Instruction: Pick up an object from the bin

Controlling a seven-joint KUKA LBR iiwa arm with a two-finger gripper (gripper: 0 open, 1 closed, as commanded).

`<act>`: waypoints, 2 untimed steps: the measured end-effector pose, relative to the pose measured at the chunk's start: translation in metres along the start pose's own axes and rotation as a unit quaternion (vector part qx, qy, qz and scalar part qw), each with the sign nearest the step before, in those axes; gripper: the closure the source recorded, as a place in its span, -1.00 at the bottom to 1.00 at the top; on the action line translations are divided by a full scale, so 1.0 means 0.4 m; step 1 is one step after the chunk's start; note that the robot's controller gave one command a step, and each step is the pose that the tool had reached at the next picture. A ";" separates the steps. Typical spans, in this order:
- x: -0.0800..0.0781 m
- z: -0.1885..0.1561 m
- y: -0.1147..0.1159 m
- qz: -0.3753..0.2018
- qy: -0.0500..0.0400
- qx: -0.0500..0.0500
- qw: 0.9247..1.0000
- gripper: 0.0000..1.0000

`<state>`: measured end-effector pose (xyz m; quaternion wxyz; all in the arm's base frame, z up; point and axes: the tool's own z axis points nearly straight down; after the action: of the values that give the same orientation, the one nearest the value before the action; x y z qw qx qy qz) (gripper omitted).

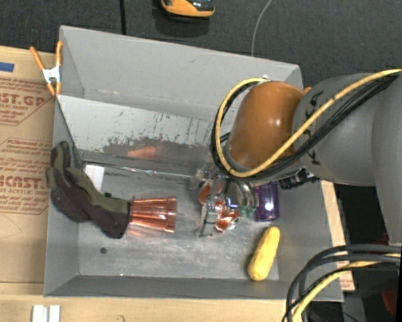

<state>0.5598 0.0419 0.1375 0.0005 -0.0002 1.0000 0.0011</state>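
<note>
The arm's orange-covered wrist (261, 127) hangs over the right half of the bin (160, 68), with the gripper (210, 218) low near the middle of the floor; I cannot tell whether it is spread or closed. A dark sock (77, 194) lies by the left wall with a copper ribbed cup (155, 213) touching it, a yellow corn-like piece (263, 253) sits toward the front right corner, a purple thing (268, 202) lies under the wrist, and a small red-and-silver crumpled thing (226, 219) is just beside the gripper. This looks like the grasp step with nothing lifted yet, so the next move calls for closing squarely on that small thing, then rising clear.

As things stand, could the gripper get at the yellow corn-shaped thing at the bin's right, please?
Probably yes. The yellow corn-shaped thing lies alone on the bare floor of the bin with nothing on top of it, and the gripper hangs close beside it.
</note>
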 end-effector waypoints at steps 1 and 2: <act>0.000 0.000 0.000 0.000 0.000 0.000 1.000 -1.00; -0.029 0.085 0.057 -0.031 -0.003 0.001 1.000 -1.00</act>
<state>0.5715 0.0646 0.1034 0.0035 -0.0310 0.9995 -0.0001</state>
